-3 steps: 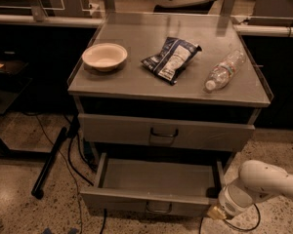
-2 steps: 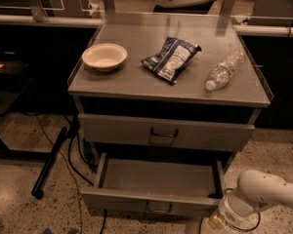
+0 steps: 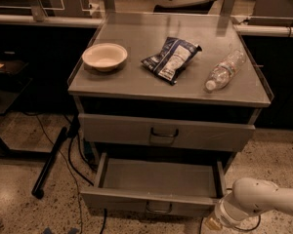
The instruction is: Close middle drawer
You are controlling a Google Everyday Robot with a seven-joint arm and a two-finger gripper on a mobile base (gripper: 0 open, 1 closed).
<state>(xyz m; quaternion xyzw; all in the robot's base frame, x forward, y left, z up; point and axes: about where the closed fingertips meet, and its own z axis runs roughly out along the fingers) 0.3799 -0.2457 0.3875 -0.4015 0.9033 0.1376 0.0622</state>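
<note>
Handle (image 3: 158, 207) of dark wire marks the centre of the low front panel of the middle drawer (image 3: 122, 199), which stands pulled well out of the grey metal cabinet (image 3: 136, 84), its shallow inside bare. The drawer's right front corner lies just up and left of the gripper (image 3: 212, 224), which hangs low at the end of the white arm (image 3: 263, 204); contact between them cannot be told, but the gripper is clenched. Above the gripper and to its left, the taller top drawer (image 3: 112, 128) sits pushed in. Higher up, on the cabinet top, a plastic water bottle (image 3: 224, 70) lies on its side almost straight above the gripper, a crumpled snack bag (image 3: 172, 59) is further left, and a pale bowl (image 3: 105, 56) is furthest left. A black pole (image 3: 51, 161) leans on the speckled floor (image 3: 19, 199), far to the gripper's left.
</note>
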